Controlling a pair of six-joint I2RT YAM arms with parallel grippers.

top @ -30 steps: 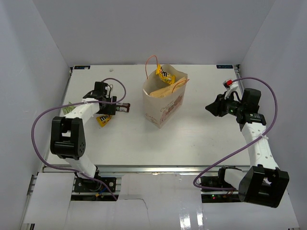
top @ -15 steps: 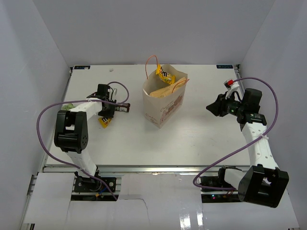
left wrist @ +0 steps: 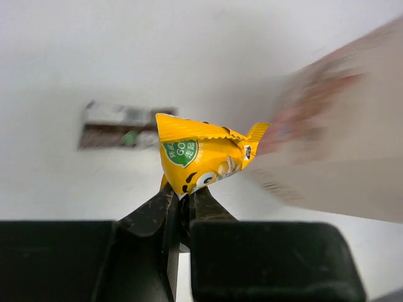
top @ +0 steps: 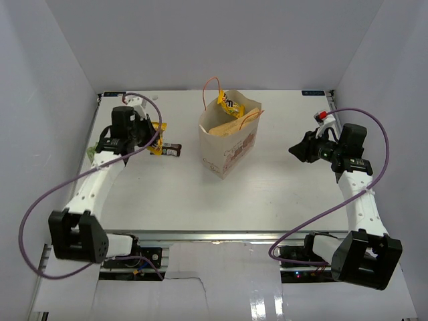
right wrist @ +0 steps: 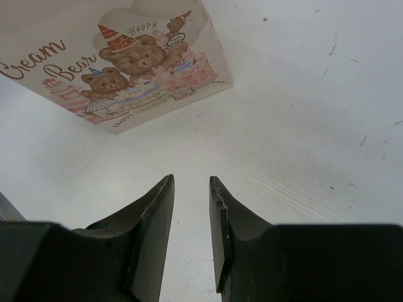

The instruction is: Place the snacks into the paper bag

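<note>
one yellow candy packet (left wrist: pixel 204 154) hangs pinched in the left end effector (left wrist: pixel 184 199).

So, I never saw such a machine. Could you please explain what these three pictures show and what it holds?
These are two robot arms bolted at the near edge of a table. One picture looks down from above; the other two come from a camera on each wrist. The left gripper is shut on a yellow candy packet; a dark bar lies on the table beyond it. The right gripper is open and holds nothing. Between them stands a paper bag printed with bears; another yellow packet sticks out of its top.
</note>
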